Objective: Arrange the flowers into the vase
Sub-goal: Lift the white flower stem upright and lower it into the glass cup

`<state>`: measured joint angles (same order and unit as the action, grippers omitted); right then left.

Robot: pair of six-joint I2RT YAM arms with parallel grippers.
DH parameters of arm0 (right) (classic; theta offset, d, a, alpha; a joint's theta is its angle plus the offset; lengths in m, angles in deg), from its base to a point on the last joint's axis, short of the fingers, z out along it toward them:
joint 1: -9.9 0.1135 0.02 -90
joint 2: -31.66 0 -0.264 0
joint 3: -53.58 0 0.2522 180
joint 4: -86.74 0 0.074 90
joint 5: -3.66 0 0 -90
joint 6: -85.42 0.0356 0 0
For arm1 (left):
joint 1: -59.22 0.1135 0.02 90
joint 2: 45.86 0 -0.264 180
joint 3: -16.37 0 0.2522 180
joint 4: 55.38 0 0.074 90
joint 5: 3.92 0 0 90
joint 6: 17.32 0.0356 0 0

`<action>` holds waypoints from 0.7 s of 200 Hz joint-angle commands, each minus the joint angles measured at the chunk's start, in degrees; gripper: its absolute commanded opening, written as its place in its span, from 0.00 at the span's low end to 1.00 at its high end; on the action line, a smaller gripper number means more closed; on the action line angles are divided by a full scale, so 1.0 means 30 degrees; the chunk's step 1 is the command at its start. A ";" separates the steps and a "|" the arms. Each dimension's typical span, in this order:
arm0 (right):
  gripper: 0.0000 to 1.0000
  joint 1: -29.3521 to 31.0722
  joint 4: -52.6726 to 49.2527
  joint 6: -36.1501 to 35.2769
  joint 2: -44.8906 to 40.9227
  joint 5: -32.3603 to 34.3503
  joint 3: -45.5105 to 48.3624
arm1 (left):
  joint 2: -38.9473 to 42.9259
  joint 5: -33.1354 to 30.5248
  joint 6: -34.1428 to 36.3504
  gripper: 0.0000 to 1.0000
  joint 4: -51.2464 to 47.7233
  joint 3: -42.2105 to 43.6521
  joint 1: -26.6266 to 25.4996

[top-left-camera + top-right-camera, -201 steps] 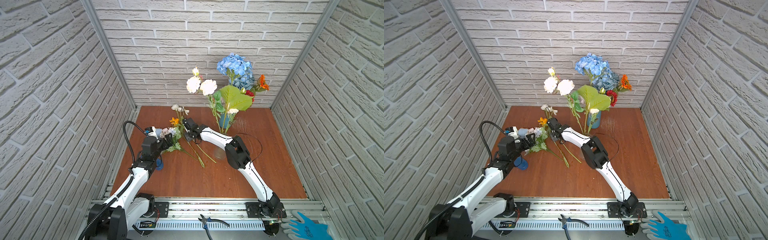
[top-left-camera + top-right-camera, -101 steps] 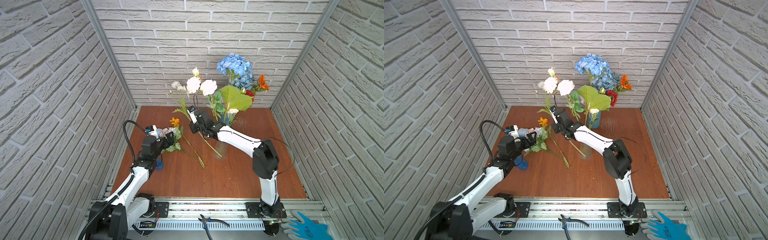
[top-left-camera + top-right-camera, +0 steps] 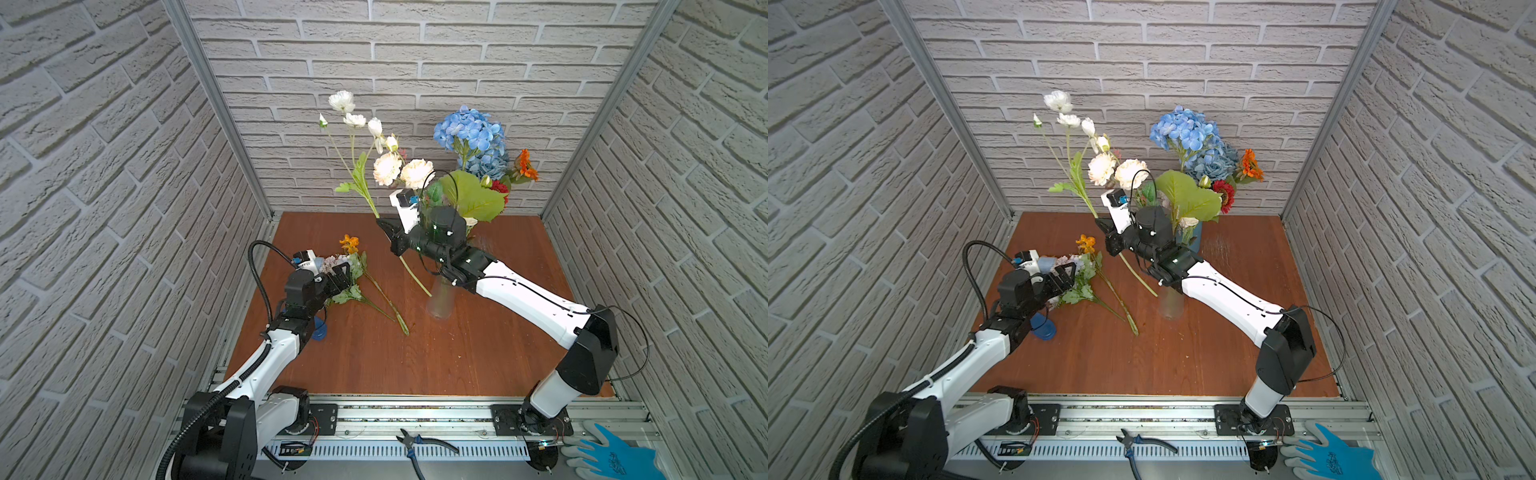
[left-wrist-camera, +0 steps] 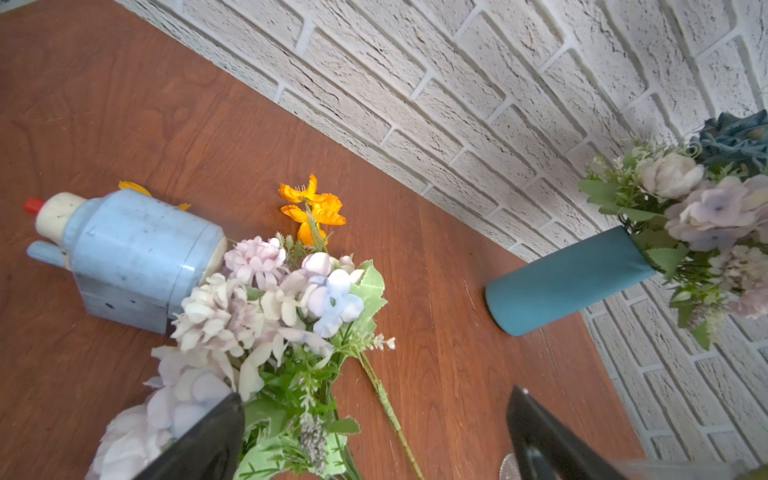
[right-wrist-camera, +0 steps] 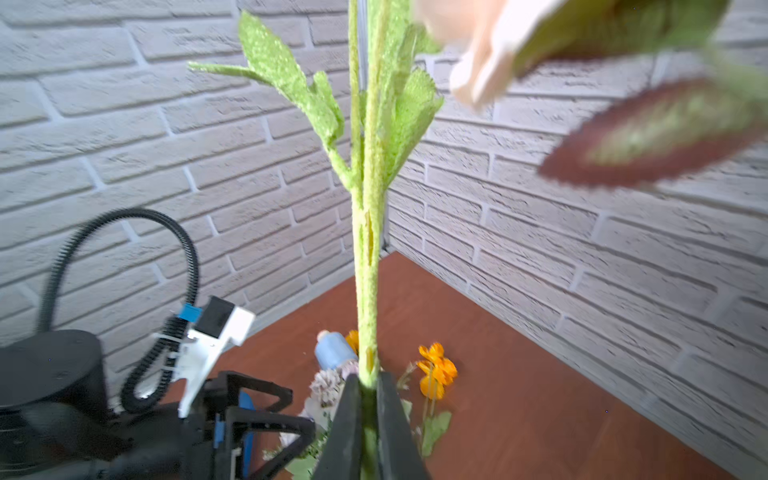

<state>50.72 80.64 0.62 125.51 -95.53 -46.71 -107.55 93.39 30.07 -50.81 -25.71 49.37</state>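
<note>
Right wrist view: right pincer [image 5: 365, 399] clamped shut on the green stem of the white-flowered spray [image 5: 368, 232], gripped low on the stem, leaves and blooms above. In both top views the spray [image 3: 360, 183] is clear of the counter [image 3: 457, 353] and tilted: blooms high toward the rear wall, cut end slanting down and forward to just beside the clear glass vase [image 3: 440, 301]. The vase mouth sits under the right forearm, so I cannot tell whether the tip is at the rim or short of it. The teal vase [image 3: 1196, 232] at the rear already carries the blue hydrangea [image 3: 1183, 129] and other stems. Left pincer [image 4: 374, 399] is spread wide and holds nothing; it hovers over the lilac-white bunch [image 4: 266, 299] lying flat on the counter, stems pointing toward the counter's middle, with the orange bloom [image 4: 313, 210] alongside. Judgement: the right arm is the one placing. The coming move turns on the stem's axis, which needs bringing nearer upright with the cut end over a vase mouth before lowering.
</note>
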 commanded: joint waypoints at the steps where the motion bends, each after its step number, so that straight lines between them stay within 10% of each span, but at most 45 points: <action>1: 0.06 0.0433 0.1870 0.0194 -0.1378 -0.2101 0.0125 | -0.0265 0.0518 -0.0458 0.98 0.1374 -0.0245 0.0060; 54: 0.06 0.0632 0.3863 -0.0646 -0.4086 -0.3566 0.2118 | -0.0207 0.0495 -0.0513 0.98 0.1310 -0.0433 -0.0276; 140: 0.06 0.0379 0.4564 -0.4682 -0.6642 0.0949 0.4068 | -0.0657 0.0175 -0.0211 0.98 0.1069 -0.1049 -0.1143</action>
<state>52.38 90.83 -8.35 107.30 -97.37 -35.32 -108.95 94.33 29.00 -50.05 -26.86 46.86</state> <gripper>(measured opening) 0.084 0.983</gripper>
